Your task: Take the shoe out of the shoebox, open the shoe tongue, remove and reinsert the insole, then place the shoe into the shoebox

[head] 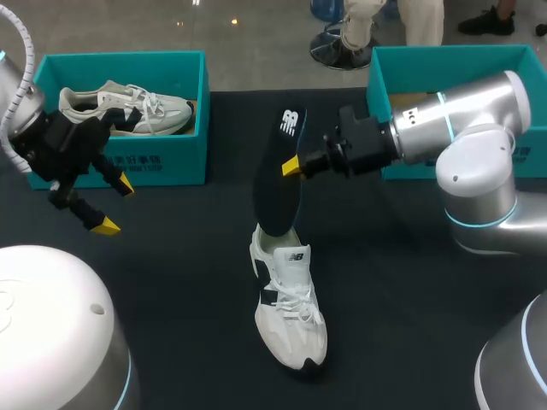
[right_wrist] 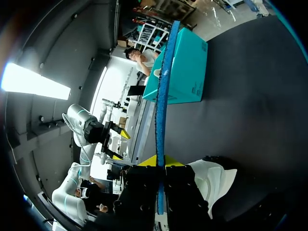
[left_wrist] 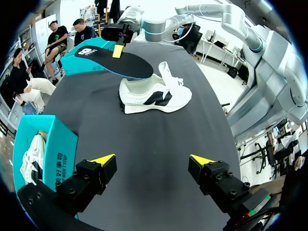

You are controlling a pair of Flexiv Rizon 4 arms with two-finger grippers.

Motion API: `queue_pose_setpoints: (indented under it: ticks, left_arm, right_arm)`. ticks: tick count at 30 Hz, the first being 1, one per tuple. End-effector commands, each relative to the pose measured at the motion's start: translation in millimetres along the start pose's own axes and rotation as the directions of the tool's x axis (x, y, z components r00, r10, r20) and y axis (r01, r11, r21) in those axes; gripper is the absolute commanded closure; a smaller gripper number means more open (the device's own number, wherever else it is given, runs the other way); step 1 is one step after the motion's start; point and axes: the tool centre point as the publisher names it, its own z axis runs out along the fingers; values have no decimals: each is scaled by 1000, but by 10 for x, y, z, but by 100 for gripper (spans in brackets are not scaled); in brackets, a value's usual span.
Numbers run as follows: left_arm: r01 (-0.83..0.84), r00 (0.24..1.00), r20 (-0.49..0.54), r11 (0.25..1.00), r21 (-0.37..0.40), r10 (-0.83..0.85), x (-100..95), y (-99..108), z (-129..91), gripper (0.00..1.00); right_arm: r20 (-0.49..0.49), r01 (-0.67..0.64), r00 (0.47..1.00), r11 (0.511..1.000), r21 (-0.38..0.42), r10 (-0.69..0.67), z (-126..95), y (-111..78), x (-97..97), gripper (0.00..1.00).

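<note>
A white sneaker (head: 291, 312) with dark side marks lies on the black table, toe toward the front edge; it also shows in the left wrist view (left_wrist: 154, 96). A dark insole (head: 278, 179) with a blue rim stands tilted over the sneaker's heel, its lower end at the shoe's opening. My right gripper (head: 292, 165) is shut on the insole's upper part. In the right wrist view the insole (right_wrist: 163, 86) runs edge-on out from between the fingers, with the sneaker (right_wrist: 214, 180) beside it. My left gripper (head: 114, 205) hangs open and empty at the left, far from the sneaker (left_wrist: 154, 161).
A teal shoebox (head: 128, 162) at the back left holds a second light sneaker (head: 128, 107). Another teal shoebox (head: 410, 68) stands at the back right, behind my right arm. In the left wrist view the near box (left_wrist: 53, 149) is beside one finger.
</note>
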Motion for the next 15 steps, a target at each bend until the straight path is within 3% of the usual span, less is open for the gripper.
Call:
queue_pose_setpoints:
  ticks: [1,15]
  left_arm:
    - [0,1000,1,1000,-2,0,10,6,-4,0]
    - [0,1000,1,1000,-2,0,10,6,-4,0]
  right_arm:
    - [4,0,1000,1000,0,0,24,6,3,100]
    - [-81,146,986,989,-27,-148,226,30,-15,100]
